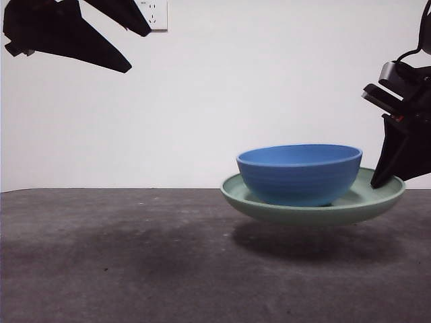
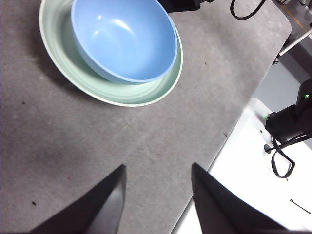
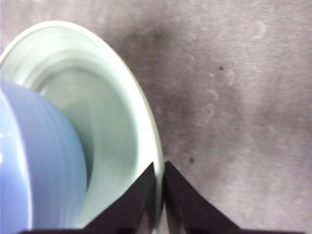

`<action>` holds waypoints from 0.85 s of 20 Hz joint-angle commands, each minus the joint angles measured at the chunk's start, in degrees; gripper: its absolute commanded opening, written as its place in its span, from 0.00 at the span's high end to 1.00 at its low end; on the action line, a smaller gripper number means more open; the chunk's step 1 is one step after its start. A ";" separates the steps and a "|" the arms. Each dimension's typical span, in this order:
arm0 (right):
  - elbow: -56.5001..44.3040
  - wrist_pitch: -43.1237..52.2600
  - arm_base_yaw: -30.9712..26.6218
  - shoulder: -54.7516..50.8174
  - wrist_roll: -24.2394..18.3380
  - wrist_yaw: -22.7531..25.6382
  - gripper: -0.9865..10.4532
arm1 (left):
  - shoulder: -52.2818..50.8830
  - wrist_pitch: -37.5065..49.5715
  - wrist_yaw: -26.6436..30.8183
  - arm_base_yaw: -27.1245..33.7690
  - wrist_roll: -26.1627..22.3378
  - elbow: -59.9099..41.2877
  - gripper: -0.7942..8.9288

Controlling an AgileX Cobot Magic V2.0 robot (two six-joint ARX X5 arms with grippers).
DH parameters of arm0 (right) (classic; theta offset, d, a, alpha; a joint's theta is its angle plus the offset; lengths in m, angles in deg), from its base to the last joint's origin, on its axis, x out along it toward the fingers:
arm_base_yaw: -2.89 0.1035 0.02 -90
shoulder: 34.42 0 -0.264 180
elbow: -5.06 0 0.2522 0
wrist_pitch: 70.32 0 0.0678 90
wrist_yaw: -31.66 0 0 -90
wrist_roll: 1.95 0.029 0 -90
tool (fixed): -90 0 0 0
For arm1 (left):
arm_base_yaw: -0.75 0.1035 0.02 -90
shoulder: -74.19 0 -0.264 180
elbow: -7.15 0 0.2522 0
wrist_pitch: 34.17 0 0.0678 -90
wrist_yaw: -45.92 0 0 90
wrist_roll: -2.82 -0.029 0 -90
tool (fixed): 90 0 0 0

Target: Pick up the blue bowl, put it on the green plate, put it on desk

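Note:
The blue bowl (image 1: 300,172) sits inside the green plate (image 1: 377,198). The plate hangs above the desk (image 1: 135,256) with a shadow under it. My right gripper (image 1: 385,180) is shut on the plate's right rim and holds it up; in the right wrist view its jaws (image 3: 159,187) pinch the rim of the plate (image 3: 122,122) beside the bowl (image 3: 34,161). My left gripper (image 2: 157,190) is open and empty, high above the desk, away from the plate (image 2: 73,68) and bowl (image 2: 124,39). It shows in the front view (image 1: 74,33) at the top left.
A white wall with a socket (image 1: 153,13) stands behind the desk. In the left wrist view the desk's edge (image 2: 234,131) borders a white surface with cables (image 2: 280,163).

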 commanded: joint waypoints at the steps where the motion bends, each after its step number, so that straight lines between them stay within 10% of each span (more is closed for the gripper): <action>1: 0.81 2.23 1.64 0.26 3.98 -1.01 0.91 | 0.26 0.57 -0.13 -0.33 -1.07 0.37 0.69; 17: 2.93 16.28 16.50 9.68 16.31 4.46 0.91 | 0.26 0.44 -0.13 -0.33 -1.09 0.37 0.69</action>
